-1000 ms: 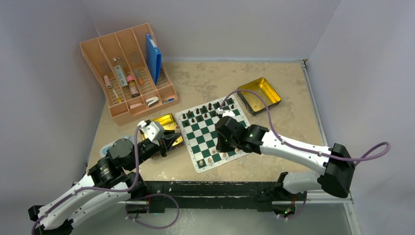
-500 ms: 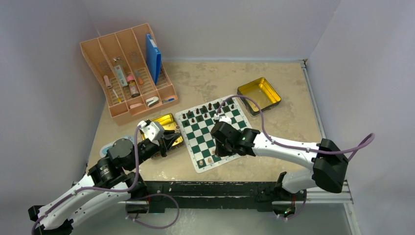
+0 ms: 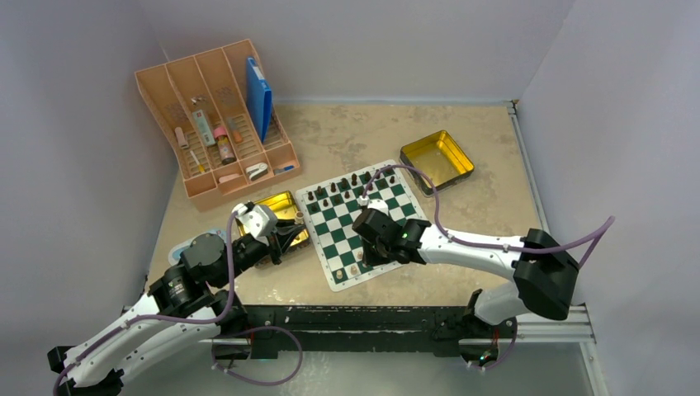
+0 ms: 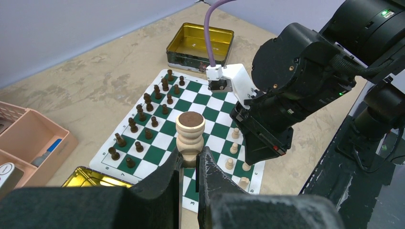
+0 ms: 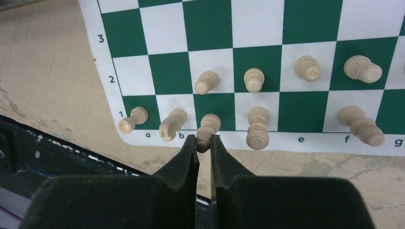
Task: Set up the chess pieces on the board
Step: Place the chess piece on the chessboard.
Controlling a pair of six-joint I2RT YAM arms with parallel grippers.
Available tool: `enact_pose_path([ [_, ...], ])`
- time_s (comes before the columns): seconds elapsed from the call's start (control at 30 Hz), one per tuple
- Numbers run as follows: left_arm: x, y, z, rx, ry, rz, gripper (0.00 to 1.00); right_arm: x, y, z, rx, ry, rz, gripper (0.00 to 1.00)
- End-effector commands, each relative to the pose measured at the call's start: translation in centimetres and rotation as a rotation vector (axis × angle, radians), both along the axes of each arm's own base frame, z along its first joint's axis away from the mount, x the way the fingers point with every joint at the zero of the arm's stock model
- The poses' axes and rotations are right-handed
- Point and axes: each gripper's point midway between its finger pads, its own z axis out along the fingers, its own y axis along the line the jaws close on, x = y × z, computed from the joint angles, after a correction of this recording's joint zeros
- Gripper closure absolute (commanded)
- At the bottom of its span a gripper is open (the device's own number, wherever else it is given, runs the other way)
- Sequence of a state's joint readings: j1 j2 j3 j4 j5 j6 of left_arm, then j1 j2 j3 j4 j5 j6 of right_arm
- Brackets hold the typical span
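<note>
The board (image 3: 330, 216) lies mid-table, dark chessmen (image 3: 347, 186) lined along its far rows. My left gripper (image 4: 191, 160) is shut on a tan chess piece (image 4: 190, 131), held base-up above the board's left side; in the top view this gripper (image 3: 285, 239) hovers by a gold tin. My right gripper (image 5: 204, 143) is shut on the top of a tan chess piece (image 5: 209, 125) whose base is at square c1 of the board (image 5: 210, 28). Tan pieces flank it: a rook (image 5: 131, 120), a knight (image 5: 171, 125), a taller piece (image 5: 258, 128), and pawns (image 5: 254, 79) on row 2.
One gold tin (image 3: 276, 210) sits left of the board under the left arm, another (image 3: 437, 161) at the back right. An orange divided tray (image 3: 216, 124) with small items stands at the back left. A black rail (image 3: 355, 318) runs along the near table edge.
The right arm has come down over the board's near edge, still shut on its tan piece. The left arm has not moved.
</note>
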State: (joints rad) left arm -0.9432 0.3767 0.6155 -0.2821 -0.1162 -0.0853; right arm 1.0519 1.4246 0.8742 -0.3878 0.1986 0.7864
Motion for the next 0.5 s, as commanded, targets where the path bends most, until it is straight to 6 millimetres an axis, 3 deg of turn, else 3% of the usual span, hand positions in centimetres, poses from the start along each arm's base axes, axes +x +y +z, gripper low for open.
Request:
enact_pose_path([
  [0.0,-0.1,0.2,2.2,-0.038,-0.042,-0.002,1.00,0.8,0.0,-0.8,-0.010,-0.028,-0.033,0.93],
  [0.47,-0.1,0.2,2.1,-0.038,-0.042,-0.002,1.00,0.5,0.1,-1.8,-0.016,-0.008,-0.026,0.88],
])
